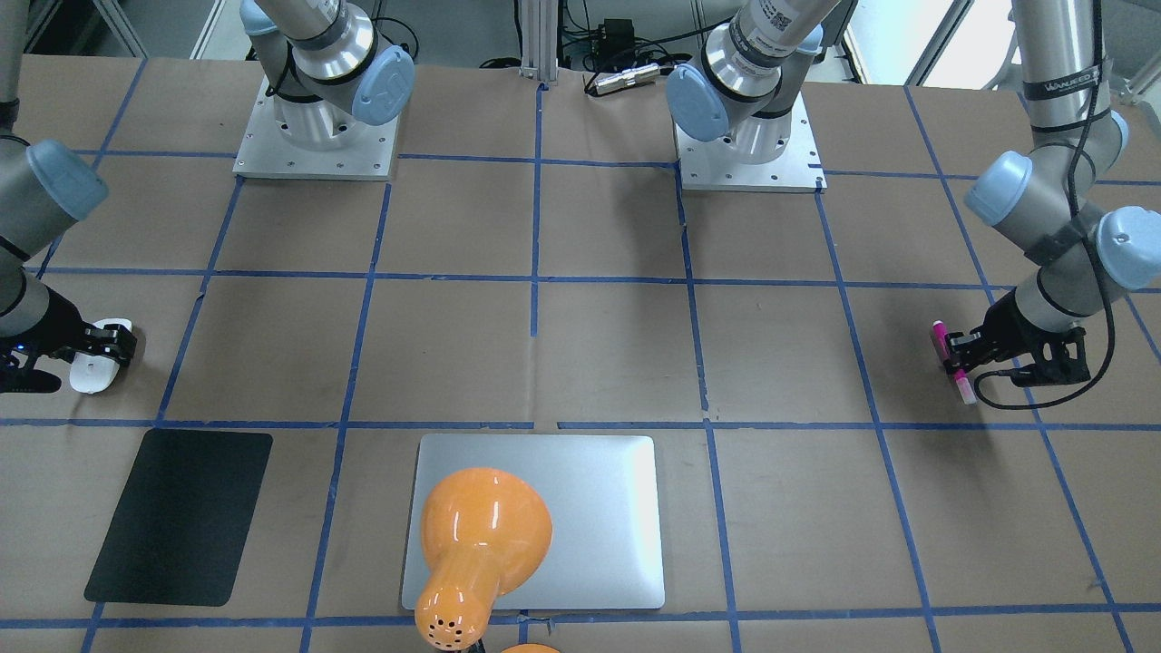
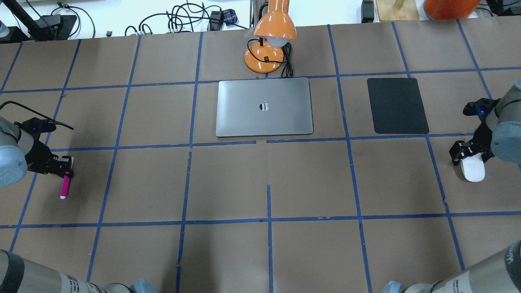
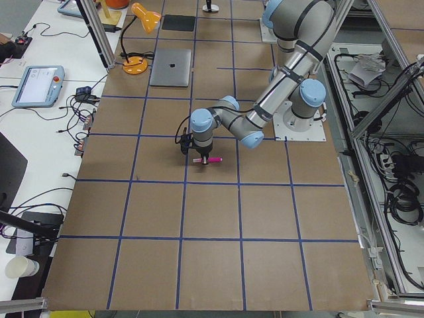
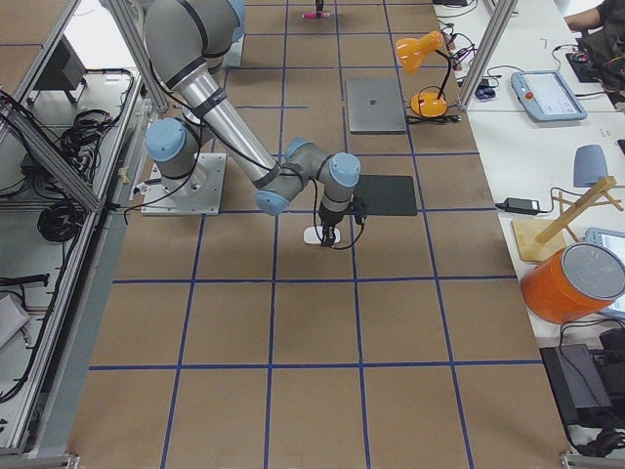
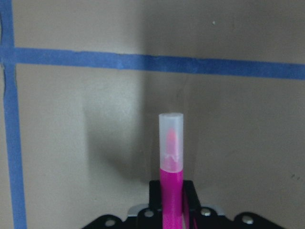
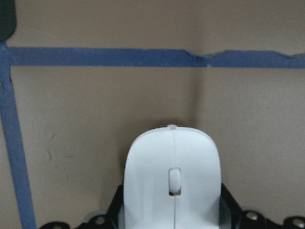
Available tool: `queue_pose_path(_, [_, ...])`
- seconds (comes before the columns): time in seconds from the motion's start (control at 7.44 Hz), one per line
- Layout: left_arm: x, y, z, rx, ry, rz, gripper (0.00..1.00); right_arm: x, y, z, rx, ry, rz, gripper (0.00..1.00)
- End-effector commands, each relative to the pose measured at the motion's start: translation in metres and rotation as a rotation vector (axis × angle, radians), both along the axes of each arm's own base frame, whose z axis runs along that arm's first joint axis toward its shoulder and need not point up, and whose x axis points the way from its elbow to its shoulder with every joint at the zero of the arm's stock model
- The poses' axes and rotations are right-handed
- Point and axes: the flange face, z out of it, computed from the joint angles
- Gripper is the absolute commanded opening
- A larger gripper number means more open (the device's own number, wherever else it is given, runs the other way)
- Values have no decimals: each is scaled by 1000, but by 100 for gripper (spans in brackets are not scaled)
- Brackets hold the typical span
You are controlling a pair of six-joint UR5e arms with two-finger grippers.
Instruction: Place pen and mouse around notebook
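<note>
Out on the left side of the table [image 2: 309, 183], the left gripper [image 2: 65, 167] is clamped on the pen [image 2: 64, 188]. Far right, the right gripper [image 2: 469, 158] grips the mouse [image 2: 474, 171], near the black mat [image 2: 397, 106]. The notebook [image 2: 264, 106] lies far centre, well apart from both.

this is a robotics lab. a blue tape grid [image 2: 269, 244] marks the paper-covered table [image 2: 309, 179], and a teach pendant [image 3: 36, 85] and cables [image 2: 179, 20] lie beside it.
</note>
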Motion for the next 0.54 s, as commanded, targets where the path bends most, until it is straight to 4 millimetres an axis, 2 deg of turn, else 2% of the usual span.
queue_pose_path(0.0, [-8,-8,26,21,4,147,0,26,-19,35,-66,8,-44,22])
queue_pose_path(0.13, [-26,-17,46,60,23,213,0,67,-48,54,-72,-3,-18,22])
queue_pose_path(0.27, [-58,-27,68,103,40,323,0,107,-81,80,-85,-15,-71,19])
queue_pose_path(0.4, [-93,-37,86,97,19,432,0,147,-128,91,-98,-31,-44,19])
